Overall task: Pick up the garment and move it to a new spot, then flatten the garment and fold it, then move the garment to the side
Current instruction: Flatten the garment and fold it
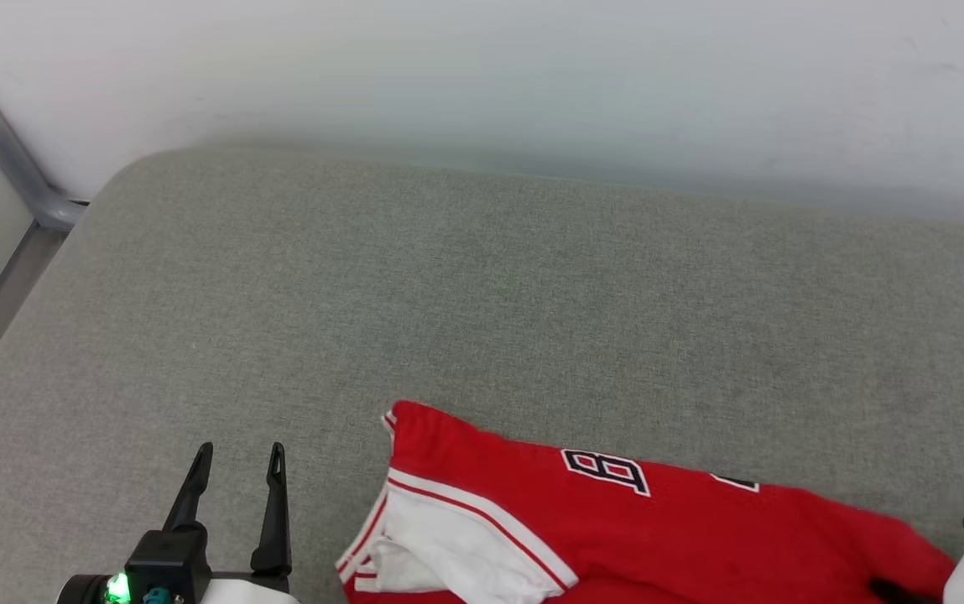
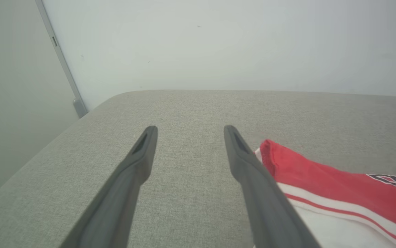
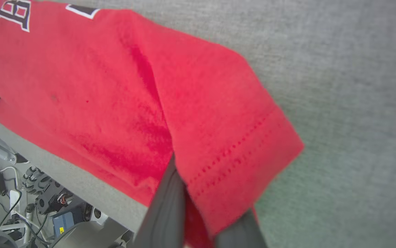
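The red Bulls jersey (image 1: 700, 520) lay bunched along the near edge of the grey padded bench (image 1: 482, 294), toward its right end. The right gripper (image 3: 198, 213) pinched the stitched hem at the jersey's right end between its fingers. The left gripper (image 1: 241, 453) hovered just left of the white sleeve (image 1: 456, 554), fingers spread and empty. This looked like the pick-up step, half secured. The next move likely called for the right gripper alone to drag the jersey to the right.

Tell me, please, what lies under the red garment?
The garment lies on the grey padded surface. In the right wrist view, the right gripper grips its hem, with cloth between the fingers. The fingertips and the surface beneath are covered.
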You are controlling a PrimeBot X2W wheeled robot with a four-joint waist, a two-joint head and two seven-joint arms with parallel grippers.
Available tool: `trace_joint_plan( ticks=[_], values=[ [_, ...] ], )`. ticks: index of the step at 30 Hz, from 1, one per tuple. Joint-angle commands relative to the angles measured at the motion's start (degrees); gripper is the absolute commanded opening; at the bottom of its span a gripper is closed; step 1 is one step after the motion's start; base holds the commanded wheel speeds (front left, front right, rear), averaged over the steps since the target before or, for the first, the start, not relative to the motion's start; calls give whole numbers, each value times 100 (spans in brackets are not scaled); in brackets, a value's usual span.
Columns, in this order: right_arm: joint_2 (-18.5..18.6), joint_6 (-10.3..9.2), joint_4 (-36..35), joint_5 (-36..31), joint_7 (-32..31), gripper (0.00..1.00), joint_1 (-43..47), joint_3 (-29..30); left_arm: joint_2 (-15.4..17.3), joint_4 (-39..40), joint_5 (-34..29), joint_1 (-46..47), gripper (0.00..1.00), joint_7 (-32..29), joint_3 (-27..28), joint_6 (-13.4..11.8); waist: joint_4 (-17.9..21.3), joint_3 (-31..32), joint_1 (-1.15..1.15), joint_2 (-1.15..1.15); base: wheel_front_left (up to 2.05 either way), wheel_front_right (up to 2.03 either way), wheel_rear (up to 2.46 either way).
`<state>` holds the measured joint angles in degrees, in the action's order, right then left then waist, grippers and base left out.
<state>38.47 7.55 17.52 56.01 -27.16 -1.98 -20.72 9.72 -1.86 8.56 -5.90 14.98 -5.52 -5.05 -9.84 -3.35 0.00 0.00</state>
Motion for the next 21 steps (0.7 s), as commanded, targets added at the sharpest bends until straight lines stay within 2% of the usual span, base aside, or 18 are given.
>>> trace_joint_plan(
  ticks=[1, 10, 14, 18, 21],
  values=[
    [114, -13, 76, 21, 44, 0, -47, 52, -38, -10, -50, -61, 100, 28, 27, 34, 15, 27, 0, 0, 0, 0, 0],
    [657, -12, 742, -239, 412, 0, -105, 360, -209, -28, -349, -152, 100, 28, 269, 337, 60, 208, 0, 0, 0, 0, 0],
    [701, -11, 975, -255, 482, 0, -61, 513, -241, -56, -458, -196, 100, 28, 317, 397, 67, 288, 0, 0, 0, 0, 0],
    [771, -11, 832, -219, 456, 0, 34, 589, -273, -68, -533, -207, 100, 28, 348, 443, 93, 365, 0, 0, 0, 0, 0],
    [820, -11, 476, -192, 392, 0, 119, 593, -281, -70, -584, -237, 100, 28, 381, 476, 112, 416, 0, 0, 0, 0, 0]
  ],
)
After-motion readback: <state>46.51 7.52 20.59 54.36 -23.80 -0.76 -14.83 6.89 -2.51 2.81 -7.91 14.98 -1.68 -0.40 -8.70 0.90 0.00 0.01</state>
